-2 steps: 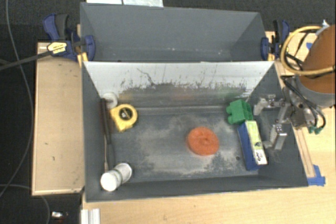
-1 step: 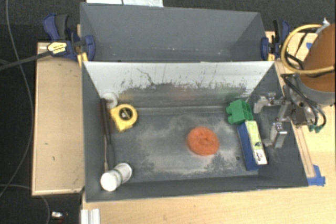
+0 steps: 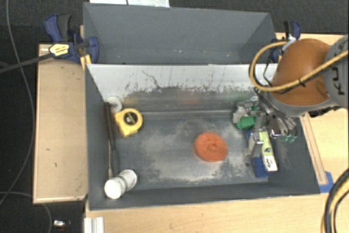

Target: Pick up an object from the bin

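— Where the pincer (image 3: 260, 140) hangs, at the right end of the grey bin (image 3: 174, 35), what lies under it?

— An oblong blue, white and yellow packet (image 3: 265, 159), flat on the bin floor by the right wall, with the pincer above its upper end. Whether the pincer is open or closed I cannot tell, nor whether it touches the packet.

— And around that?

— A small green thing (image 3: 246, 121) lies just beside the pincer, toward the back wall. Near the middle of the floor sits an orange-red round lump (image 3: 210, 147), apart from both. Well away at the left end are a yellow tape measure (image 3: 128, 120), a small white round piece (image 3: 113, 102) just behind it, a dark rod (image 3: 110, 142) along the left wall, and a white cylinder (image 3: 120, 184) lying in the front-left corner.
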Tool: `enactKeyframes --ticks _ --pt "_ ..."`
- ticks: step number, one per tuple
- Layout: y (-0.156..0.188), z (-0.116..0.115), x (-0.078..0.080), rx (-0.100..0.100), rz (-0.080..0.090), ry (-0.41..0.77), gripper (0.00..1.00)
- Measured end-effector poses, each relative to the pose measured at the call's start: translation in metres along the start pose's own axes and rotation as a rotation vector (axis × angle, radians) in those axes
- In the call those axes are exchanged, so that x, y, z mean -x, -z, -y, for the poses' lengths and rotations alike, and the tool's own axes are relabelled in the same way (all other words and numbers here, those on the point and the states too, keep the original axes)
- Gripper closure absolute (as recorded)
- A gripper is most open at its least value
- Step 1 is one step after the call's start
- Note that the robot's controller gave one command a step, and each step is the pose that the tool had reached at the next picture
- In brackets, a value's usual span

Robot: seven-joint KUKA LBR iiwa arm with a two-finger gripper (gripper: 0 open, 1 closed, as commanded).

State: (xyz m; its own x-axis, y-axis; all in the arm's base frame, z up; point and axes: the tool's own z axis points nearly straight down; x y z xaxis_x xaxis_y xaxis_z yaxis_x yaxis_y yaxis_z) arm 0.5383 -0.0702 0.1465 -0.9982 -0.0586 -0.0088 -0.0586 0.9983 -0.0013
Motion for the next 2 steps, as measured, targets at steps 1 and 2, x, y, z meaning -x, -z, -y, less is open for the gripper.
enactKeyframes --ticks 1,2 --pt "0.005 -0.044 0.002 -0.003 0.004 -0.037 0.0" --pt "-0.048 -0.102 -0.002 0.004 -0.006 -0.033 0.0"
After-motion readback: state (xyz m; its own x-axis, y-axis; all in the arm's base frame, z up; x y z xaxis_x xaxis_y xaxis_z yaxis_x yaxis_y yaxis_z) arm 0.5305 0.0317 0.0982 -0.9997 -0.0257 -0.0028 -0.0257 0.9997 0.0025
